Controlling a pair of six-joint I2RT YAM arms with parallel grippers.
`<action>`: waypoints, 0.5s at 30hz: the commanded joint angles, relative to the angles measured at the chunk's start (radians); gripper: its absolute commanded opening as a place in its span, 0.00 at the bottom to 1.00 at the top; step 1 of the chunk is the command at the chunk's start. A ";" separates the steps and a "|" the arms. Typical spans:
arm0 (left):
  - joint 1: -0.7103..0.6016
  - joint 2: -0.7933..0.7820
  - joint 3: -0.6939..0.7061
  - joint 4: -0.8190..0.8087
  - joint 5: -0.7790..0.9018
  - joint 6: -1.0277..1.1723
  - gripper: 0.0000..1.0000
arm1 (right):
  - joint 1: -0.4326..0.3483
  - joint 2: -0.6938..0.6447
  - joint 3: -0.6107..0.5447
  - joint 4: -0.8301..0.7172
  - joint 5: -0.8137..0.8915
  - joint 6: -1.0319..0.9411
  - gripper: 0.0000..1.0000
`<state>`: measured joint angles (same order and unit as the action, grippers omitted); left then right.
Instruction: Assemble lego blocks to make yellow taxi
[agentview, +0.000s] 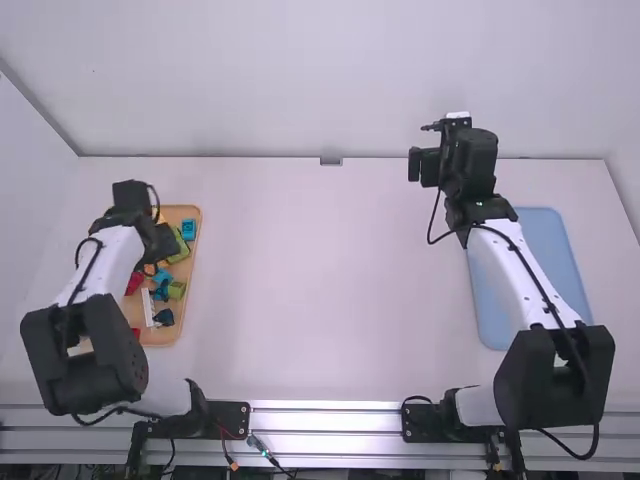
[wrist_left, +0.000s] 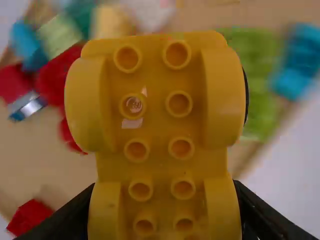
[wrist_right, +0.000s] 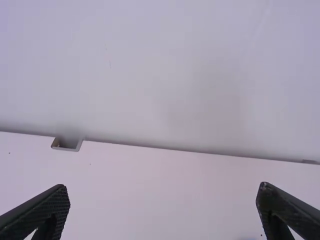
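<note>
Over the wooden tray (agentview: 192, 300), my left gripper (agentview: 163, 240) hangs at the far half. In the left wrist view my left gripper (wrist_left: 164, 185) is closed on a long yellow lego piece (wrist_left: 155, 115) with rounded wheel-arch shapes and hollow round studs facing the camera. Behind it lie a green block (wrist_left: 257, 75), a blue block (wrist_left: 297, 62) and red blocks (wrist_left: 31, 216). My right gripper (agentview: 424, 166) is held at the table's far right, and in the right wrist view the right gripper (wrist_right: 164, 187) has its fingers wide apart with nothing between them.
A light blue tray (agentview: 545, 260) lies on the right side, partly under the right arm. The white back wall rises behind the table's far edge, where a small grey bracket (agentview: 331, 161) sits. More loose blocks, including a blue one (agentview: 188, 229), are in the wooden tray.
</note>
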<state>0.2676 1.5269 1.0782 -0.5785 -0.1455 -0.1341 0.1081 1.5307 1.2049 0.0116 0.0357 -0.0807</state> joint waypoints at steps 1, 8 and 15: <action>-0.126 -0.055 0.023 -0.008 0.185 0.268 0.34 | 0.005 0.009 0.039 -0.004 0.006 0.011 0.99; -0.474 -0.048 0.023 -0.035 0.240 0.525 0.38 | 0.003 0.008 0.039 -0.034 0.007 0.032 0.99; -0.677 0.032 0.023 -0.043 0.289 0.754 0.39 | 0.003 0.008 0.039 -0.061 0.007 0.032 0.99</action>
<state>-0.3809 1.5299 1.0931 -0.6163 0.1028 0.4736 0.1085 1.5303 1.2053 -0.0490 0.0387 -0.0551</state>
